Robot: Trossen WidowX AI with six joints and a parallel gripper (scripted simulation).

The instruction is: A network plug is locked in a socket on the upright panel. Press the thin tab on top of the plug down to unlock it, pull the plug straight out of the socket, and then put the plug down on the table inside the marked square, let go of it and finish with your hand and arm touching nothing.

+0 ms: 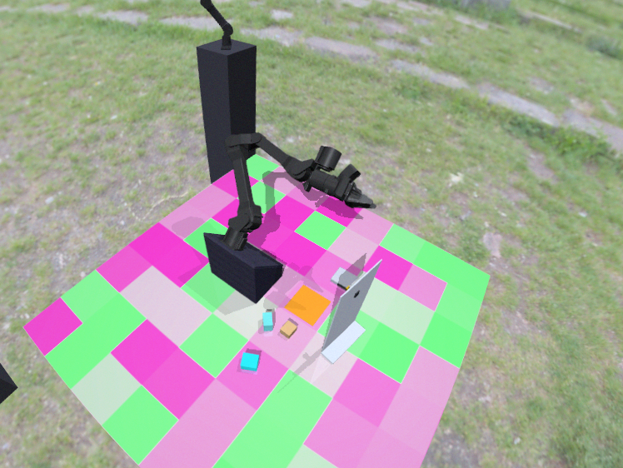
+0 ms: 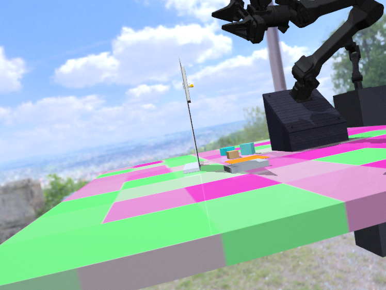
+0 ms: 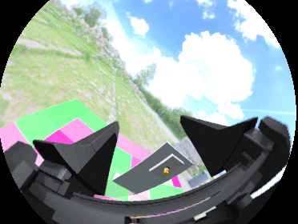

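Observation:
The plug (image 1: 347,287) (image 2: 191,85) (image 3: 166,170) shows as a small yellow piece sticking out of the socket plate (image 2: 186,79) (image 3: 157,172) high on the upright grey panel (image 1: 342,316) (image 3: 134,182). Its tab is too small to make out. The marked square (image 1: 306,304) (image 2: 246,159) is orange and lies flat on the table, on the plug's side of the panel. My gripper (image 1: 373,205) (image 2: 217,21) (image 3: 151,122) is open and empty. It hangs in the air, well above the plug and away from the panel, touching nothing.
A grey block (image 1: 341,276) (image 2: 249,165) lies near the square and panel. A bright cyan block (image 1: 249,360) (image 2: 227,151), a teal block (image 1: 267,321) (image 2: 247,148) and a tan block (image 1: 288,328) (image 2: 232,154) lie on the table. The panel's pale foot (image 1: 343,344) (image 2: 191,167) rests behind it.

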